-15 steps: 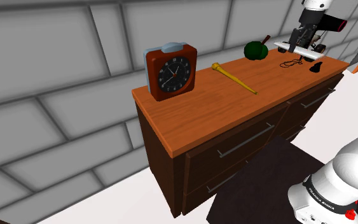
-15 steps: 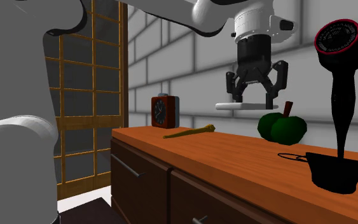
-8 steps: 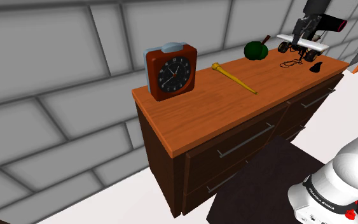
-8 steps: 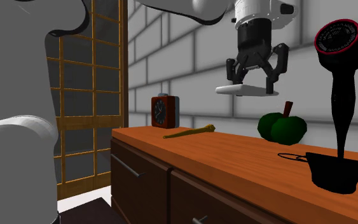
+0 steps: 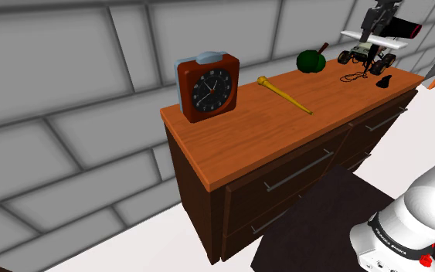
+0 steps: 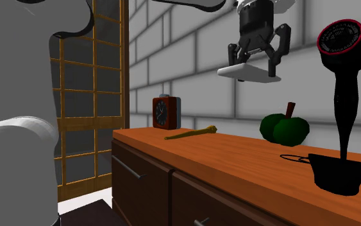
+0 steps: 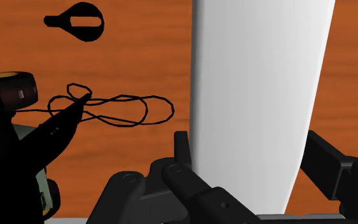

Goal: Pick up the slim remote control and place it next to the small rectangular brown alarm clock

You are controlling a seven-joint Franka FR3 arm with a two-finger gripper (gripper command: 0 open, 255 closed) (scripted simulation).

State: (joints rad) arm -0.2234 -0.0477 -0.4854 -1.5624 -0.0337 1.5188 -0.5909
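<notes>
Sitting clasped in tool (image 6: 254,63): white remote (image 6: 248,72)

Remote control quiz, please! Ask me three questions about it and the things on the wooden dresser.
1. True or false: the remote is lying on the dresser.
2. Which thing sits nearest the clock? A) the golden stick B) the green fruit C) the black cable
3. Fill in the gap: the remote looks plain ____ in colour.

Key: 1 false, the gripper holds it in the air above the dresser. 2 A. 3 white.
</notes>
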